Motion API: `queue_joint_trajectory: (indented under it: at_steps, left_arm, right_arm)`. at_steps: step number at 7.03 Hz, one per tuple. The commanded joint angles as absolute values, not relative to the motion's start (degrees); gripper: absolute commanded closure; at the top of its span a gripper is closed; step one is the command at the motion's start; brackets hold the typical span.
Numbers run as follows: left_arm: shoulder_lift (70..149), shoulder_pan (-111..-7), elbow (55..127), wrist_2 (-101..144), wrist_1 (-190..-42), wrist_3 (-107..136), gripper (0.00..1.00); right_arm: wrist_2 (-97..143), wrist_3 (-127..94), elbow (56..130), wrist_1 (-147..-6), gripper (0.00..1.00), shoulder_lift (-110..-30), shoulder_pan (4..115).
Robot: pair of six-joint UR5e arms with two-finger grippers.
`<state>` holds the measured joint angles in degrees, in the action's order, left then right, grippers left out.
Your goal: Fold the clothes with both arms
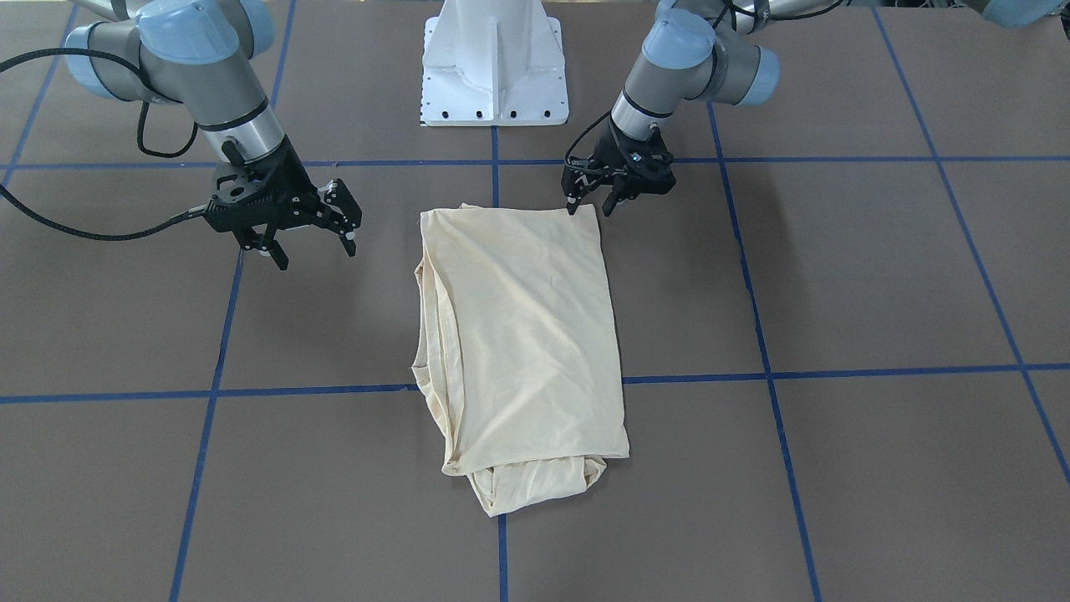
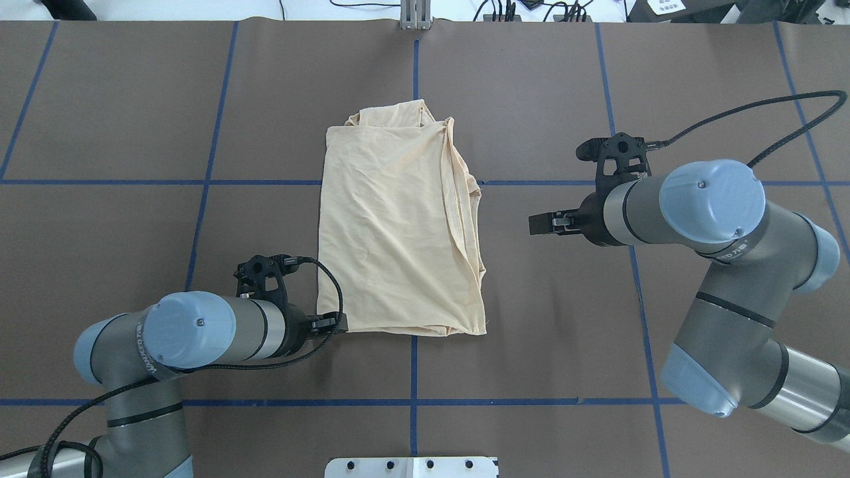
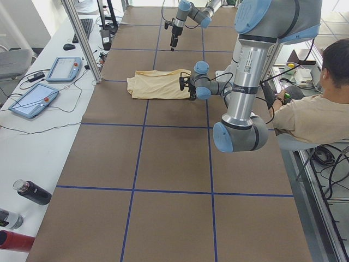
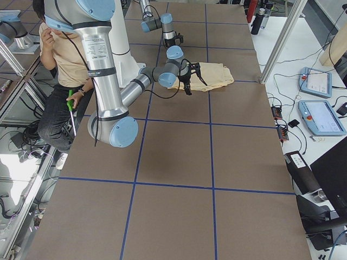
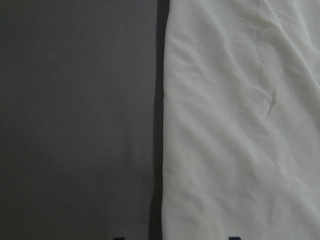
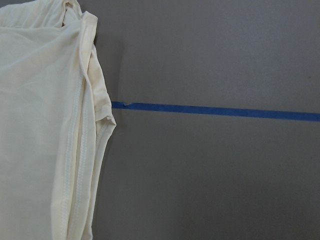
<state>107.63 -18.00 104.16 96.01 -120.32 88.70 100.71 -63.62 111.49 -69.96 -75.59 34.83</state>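
Observation:
The cream T-shirt [image 1: 518,334] lies folded into a long rectangle in the middle of the table, with bunched cloth at its far end; its print and label are hidden. It also shows in the overhead view [image 2: 392,226]. My left gripper [image 1: 589,207] is open and low at the shirt's near corner on my left [image 2: 337,324]. In the left wrist view the shirt's edge [image 5: 165,125] runs between the fingertips. My right gripper [image 1: 313,247] is open and empty above bare table, well to the right of the shirt [image 2: 539,224]. The right wrist view shows the shirt's layered right edge [image 6: 85,130].
The white pedestal base [image 1: 495,67] stands at the table's near edge. Blue tape lines [image 1: 292,390] grid the brown table. A seated person [image 3: 311,114] is beside the robot. Tablets [image 3: 32,101], bottles [image 3: 32,192] and a metal post [image 3: 82,38] stand along the far side.

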Motion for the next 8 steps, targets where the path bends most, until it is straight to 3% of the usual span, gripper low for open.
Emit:
queue_joint_trajectory:
  at_steps: [1, 2, 8]
  left_arm:
    - [107.84, -17.4, 104.06, 95.98, -120.32, 89.21, 0.38]
    - [107.93, -17.4, 104.15, 95.98, -120.32, 89.47, 0.44]
    - [108.28, -18.46, 104.15, 95.98, -120.23, 89.38, 0.42]
  right_arm:
    - [100.55, -63.63, 111.53, -69.96, 0.0, -75.5, 34.8]
    - [100.55, -63.63, 111.53, -69.96, 0.0, -75.5, 34.8]
    - [100.37, -63.63, 111.36, -69.96, 0.0, -75.41, 34.72]
